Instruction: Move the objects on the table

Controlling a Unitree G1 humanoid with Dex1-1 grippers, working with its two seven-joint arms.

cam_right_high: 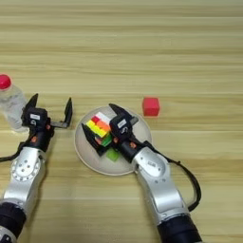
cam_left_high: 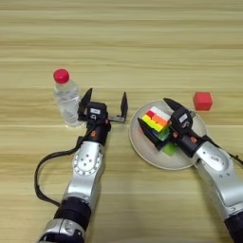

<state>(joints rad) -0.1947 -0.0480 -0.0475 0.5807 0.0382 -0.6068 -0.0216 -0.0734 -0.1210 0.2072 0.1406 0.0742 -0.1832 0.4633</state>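
Arms: both reach up from the near edge over the table (cam_left_high: 142, 42), a light wood top with long grain stripes.
Right gripper (cam_left_high: 156, 122): over the plate, its two black fingers spread around the puzzle cube, one at the cube's near-left side and one at its far-right side; whether they press on the cube cannot be told.
Left gripper (cam_left_high: 105, 100): released, its two fingers pointing up and apart with nothing between them, just right of the bottle.
Plate (cam_left_high: 142, 148): round, pale, right of centre, between the two arms.
Puzzle cube (cam_left_high: 155, 119): multicoloured, tilted, on or just above the plate's middle; whether it rests on the plate cannot be told.
Green piece (cam_left_high: 168, 149): bright green, lying on the plate just beside the cube, partly hidden by the right gripper.
Bottle (cam_left_high: 66, 98): clear plastic with a red cap, upright on the table at the left, just beside the left gripper's outer finger; contact cannot be told.
Red block (cam_left_high: 202, 100): small cube, on the bare wood just beyond the plate's far-right rim.
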